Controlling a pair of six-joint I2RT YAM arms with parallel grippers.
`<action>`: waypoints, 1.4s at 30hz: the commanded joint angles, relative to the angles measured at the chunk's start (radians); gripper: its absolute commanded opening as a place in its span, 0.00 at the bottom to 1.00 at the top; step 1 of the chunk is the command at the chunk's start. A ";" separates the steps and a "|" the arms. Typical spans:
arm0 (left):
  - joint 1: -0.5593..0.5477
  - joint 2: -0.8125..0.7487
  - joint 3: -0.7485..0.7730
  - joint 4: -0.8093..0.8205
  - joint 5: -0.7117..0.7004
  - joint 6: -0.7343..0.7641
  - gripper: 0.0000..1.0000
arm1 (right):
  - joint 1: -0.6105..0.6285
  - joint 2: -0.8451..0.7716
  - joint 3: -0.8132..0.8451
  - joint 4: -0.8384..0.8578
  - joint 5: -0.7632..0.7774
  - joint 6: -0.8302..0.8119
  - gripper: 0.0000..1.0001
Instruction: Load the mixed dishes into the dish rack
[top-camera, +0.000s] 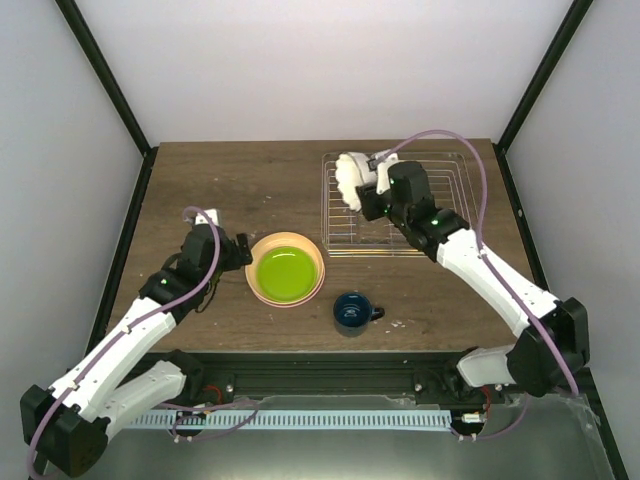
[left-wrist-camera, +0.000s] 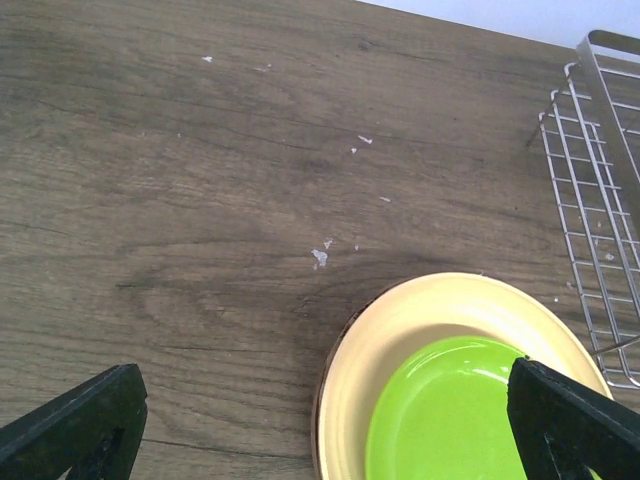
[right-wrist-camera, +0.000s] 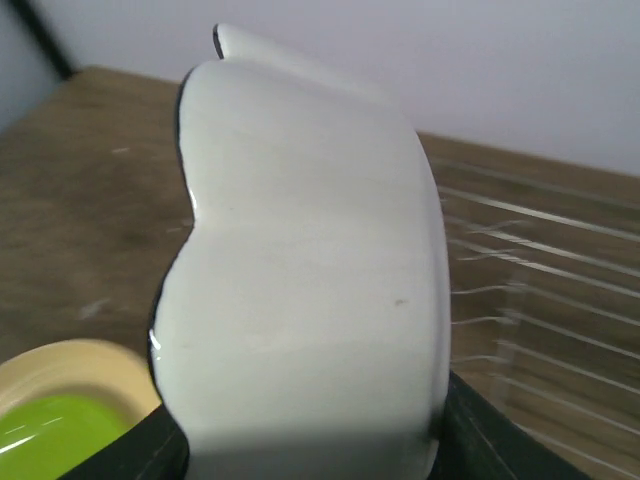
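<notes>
My right gripper is shut on a white scalloped dish and holds it on edge above the left part of the silver wire dish rack. The dish fills the right wrist view. A lime green plate lies in an orange-yellow bowl at the table's middle; both show in the left wrist view, the plate inside the bowl. A dark blue mug stands near the front edge. My left gripper is open and empty, just left of the bowl.
The rack's near left corner shows at the right of the left wrist view. Black frame posts rise at the back corners. Small white flecks lie on the wooden table.
</notes>
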 joint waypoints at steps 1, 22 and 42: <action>0.004 -0.002 -0.014 -0.010 -0.025 -0.004 1.00 | 0.001 -0.033 0.069 0.014 0.438 -0.065 0.25; 0.004 -0.058 -0.070 -0.010 -0.007 0.005 1.00 | -0.191 0.327 0.222 -0.048 0.952 -0.313 0.22; 0.004 -0.083 -0.058 -0.062 -0.022 0.001 1.00 | -0.264 0.513 0.219 0.041 0.969 -0.425 0.23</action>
